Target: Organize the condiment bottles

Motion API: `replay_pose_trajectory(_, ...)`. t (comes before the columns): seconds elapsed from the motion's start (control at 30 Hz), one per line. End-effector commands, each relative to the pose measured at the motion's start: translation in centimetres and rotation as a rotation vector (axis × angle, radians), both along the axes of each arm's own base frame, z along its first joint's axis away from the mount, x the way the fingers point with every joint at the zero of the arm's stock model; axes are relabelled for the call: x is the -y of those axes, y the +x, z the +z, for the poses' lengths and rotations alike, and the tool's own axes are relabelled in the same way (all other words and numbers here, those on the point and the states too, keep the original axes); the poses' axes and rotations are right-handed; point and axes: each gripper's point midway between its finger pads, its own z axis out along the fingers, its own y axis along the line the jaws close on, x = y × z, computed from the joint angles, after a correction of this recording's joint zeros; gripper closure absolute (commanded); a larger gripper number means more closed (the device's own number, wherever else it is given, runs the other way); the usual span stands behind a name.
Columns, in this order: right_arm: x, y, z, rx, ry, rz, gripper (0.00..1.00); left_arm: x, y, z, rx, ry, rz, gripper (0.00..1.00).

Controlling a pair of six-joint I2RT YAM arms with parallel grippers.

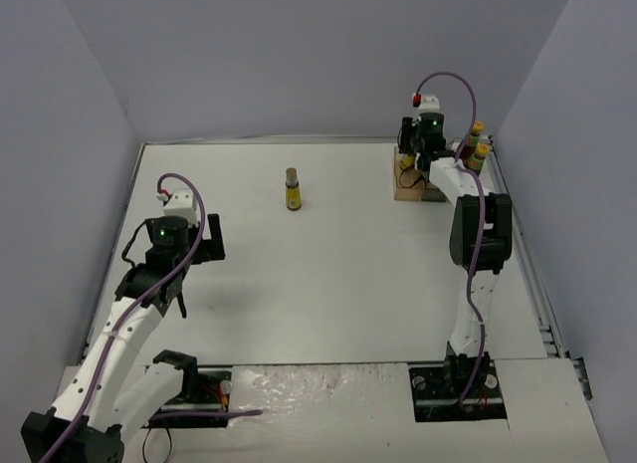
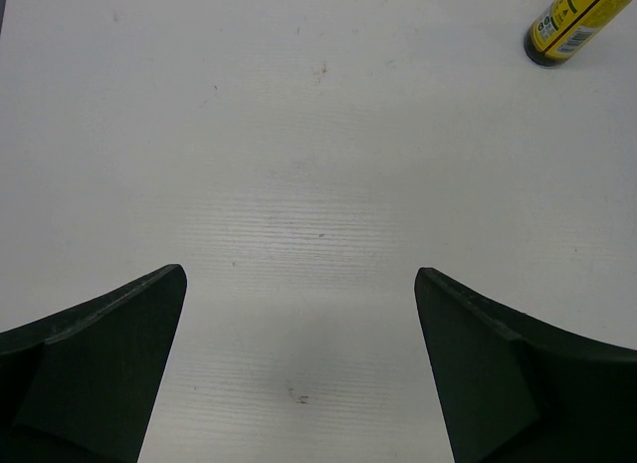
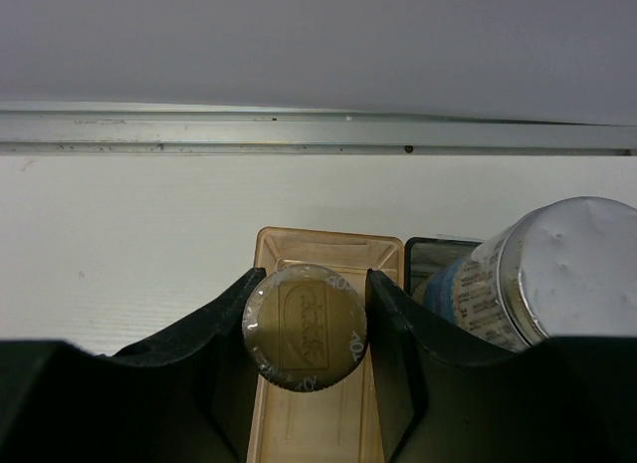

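Standing alone, top view: a lone yellow-labelled bottle (image 1: 292, 192) with a tan cap is upright on the table (image 1: 328, 284), well to the left of the compartment tray (image 1: 406, 190).
Tray, top view: it sits at the far right of the table, mostly covered by the right arm; only its orange left end and part of the grey compartment show.
Red bottles, top view: two dark red bottles (image 1: 482, 152) with yellow caps stand upright at the tray's right end; which compartment they occupy I cannot tell.
Right gripper, top view: the right gripper (image 1: 408, 141) points forward and slightly down over the tray; its fingers are hidden from this angle.
Left gripper, top view: the left gripper (image 1: 206, 239) hangs far to the left of the tray, nearer than the lone bottle.
Left fingers, left wrist view: spread wide with nothing between them, bare table beneath; the lone bottle shows in the upper right corner, apart from both fingers.
Right fingers, right wrist view: closed on a tan-capped bottle (image 3: 304, 329), one finger against each side of its cap.
Held bottle, right wrist view: upright over the tray's orange compartment (image 3: 328, 252); whether it rests on the bottom I cannot tell.
Shaker, right wrist view: a silver-lidded shaker (image 3: 557, 274) stands in the tray's grey compartment (image 3: 433, 254), beside the right finger.
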Motion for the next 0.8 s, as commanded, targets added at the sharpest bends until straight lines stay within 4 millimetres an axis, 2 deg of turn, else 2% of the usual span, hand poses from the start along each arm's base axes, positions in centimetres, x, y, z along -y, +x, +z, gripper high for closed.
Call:
replay_pose_trajectory(0.0, -0.1, 3.1, 7.4, 0.243, 0.051, -0.001, 1.00, 0.0, 1.4, 2.5, 0.085, -0.005, 0.001, 0.03)
replay_pose_trajectory(0.33, 0.4, 3.5, 5.8, 0.232, 0.028, -0.021, 0.98, 0.2, 1.6, 2.1, 0.072, -0.004, -0.007, 0.03)
replay_pose_trajectory(0.47, 0.4, 3.5, 5.5, 0.223, 0.028, -0.020, 0.83, 0.2, 1.6, 2.1, 0.072, -0.006, -0.010, 0.03)
replay_pose_trajectory(0.57, 0.4, 3.4, 5.5, 0.219, 0.028, -0.018, 0.77, 0.3, 1.6, 2.1, 0.071, -0.006, -0.012, 0.03)
replay_pose_trajectory(0.77, 0.4, 3.0, 6.1, 0.211, 0.028, -0.017, 0.44, 0.3, 1.6, 2.1, 0.072, -0.006, -0.014, 0.03)
